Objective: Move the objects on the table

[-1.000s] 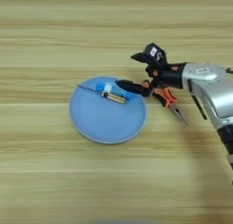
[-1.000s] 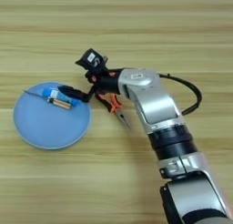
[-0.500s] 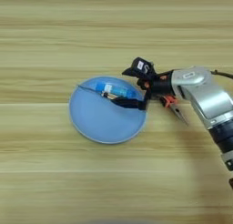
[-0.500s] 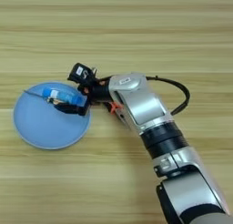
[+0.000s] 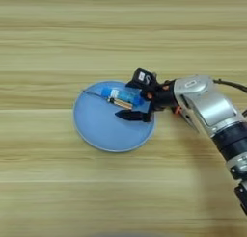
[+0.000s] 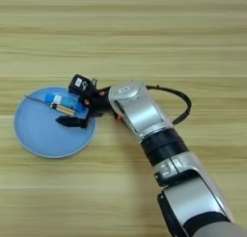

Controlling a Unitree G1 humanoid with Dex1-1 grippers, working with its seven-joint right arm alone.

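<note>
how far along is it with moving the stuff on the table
Not done yet, by the look of it: the blue tube, a thin black pen and a small yellowish tool lie on the light-blue plate. In hand: the right gripper is over the plate's right side, fingers spread around the tube's end. Left: an orange bit shows behind the wrist, too hidden to identify.

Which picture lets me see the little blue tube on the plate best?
The left eye view. There the blue tube lies near the picture's middle, on the plate, beside the end effector. The right eye view shows the same tube too, but far over toward the left edge.
</note>
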